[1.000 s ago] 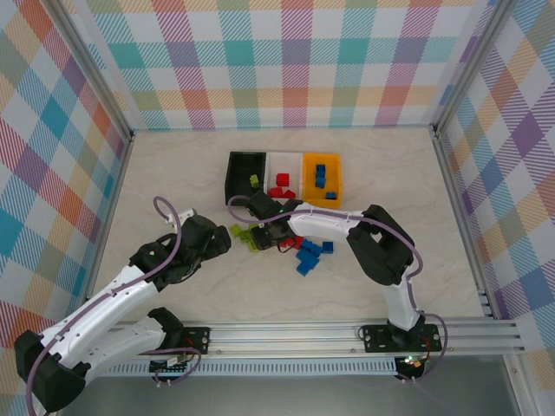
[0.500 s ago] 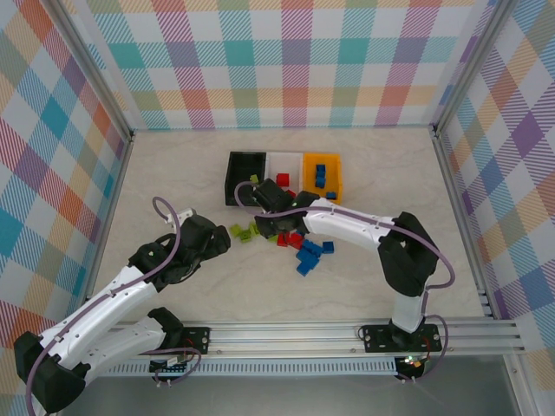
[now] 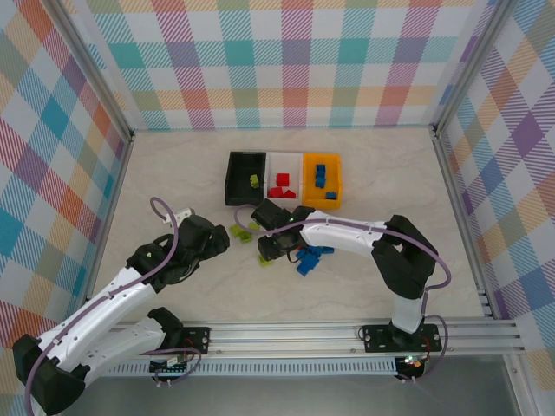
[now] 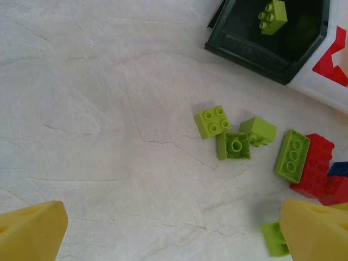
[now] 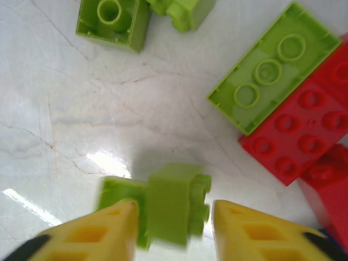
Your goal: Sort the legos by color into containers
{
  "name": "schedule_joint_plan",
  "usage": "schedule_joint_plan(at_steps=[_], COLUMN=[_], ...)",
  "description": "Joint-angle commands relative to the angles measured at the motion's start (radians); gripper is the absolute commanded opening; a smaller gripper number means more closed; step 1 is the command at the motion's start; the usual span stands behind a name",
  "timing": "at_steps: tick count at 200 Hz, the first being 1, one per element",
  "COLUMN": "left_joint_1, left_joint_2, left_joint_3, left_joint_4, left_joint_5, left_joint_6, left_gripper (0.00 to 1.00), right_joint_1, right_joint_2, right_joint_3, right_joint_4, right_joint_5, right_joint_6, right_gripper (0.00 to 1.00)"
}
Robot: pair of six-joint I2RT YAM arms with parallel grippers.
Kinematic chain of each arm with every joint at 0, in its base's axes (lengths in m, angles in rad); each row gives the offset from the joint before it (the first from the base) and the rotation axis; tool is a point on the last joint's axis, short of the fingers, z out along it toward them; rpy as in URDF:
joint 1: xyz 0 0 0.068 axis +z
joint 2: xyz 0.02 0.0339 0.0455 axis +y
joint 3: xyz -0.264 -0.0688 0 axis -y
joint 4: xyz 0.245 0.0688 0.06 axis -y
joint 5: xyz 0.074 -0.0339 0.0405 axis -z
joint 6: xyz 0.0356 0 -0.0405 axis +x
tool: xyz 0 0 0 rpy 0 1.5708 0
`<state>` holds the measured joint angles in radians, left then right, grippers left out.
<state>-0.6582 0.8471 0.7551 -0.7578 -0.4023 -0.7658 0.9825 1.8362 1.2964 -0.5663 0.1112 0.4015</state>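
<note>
We logged right fingers (image 5: pixel 244 231) clamped on a lime lego (image 5: pixel 174 198) over the table (image 5: pixel 65 125), near side of the black bin (image 3: pixel 232 187). Left fingers (image 4: pixel 32 231) wide apart, empty, farther from that bin.

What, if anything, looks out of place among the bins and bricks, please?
Nothing is missorted: the black bin holds lime green, the white bin red, the orange-yellow bin blue. The only oddity is the loose bricks on the table, with some lime ones lying upside down, hollow side up, in front of the black bin.
</note>
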Motion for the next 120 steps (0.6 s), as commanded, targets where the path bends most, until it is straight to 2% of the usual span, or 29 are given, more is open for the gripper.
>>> schedule_joint_plan(at_steps=[1, 16, 50, 90, 120], left_joint_1=[0.008, 0.009, 0.011, 0.012, 0.014], left_joint_2=[0.002, 0.008, 0.01, 0.009, 0.012], left_joint_3=[0.015, 0.013, 0.009, 0.003, -0.006], left_joint_4=[-0.005, -0.003, -0.003, 0.001, 0.011], left_joint_5=[0.002, 0.009, 0.014, 0.02, 0.024], left_joint_6=[0.019, 0.017, 0.015, 0.015, 0.012], left_gripper=[1.0, 1.0, 1.0, 1.0, 1.0], right_joint_1=[0.006, 0.006, 0.005, 0.004, -0.017], right_joint_2=[-0.008, -0.011, -0.013, -0.047, -0.053], right_joint_3=[-0.015, -0.02, -0.036, -0.081, -0.127], right_joint_4=[0.002, 0.004, -0.007, -0.026, -0.032], right_joint_5=[-0.009, -0.002, 0.03, 0.045, 0.05], right_joint_6=[0.012, 0.011, 0.016, 0.006, 0.011], right_gripper=[0.51, 0.56, 0.53, 0.62, 0.65])
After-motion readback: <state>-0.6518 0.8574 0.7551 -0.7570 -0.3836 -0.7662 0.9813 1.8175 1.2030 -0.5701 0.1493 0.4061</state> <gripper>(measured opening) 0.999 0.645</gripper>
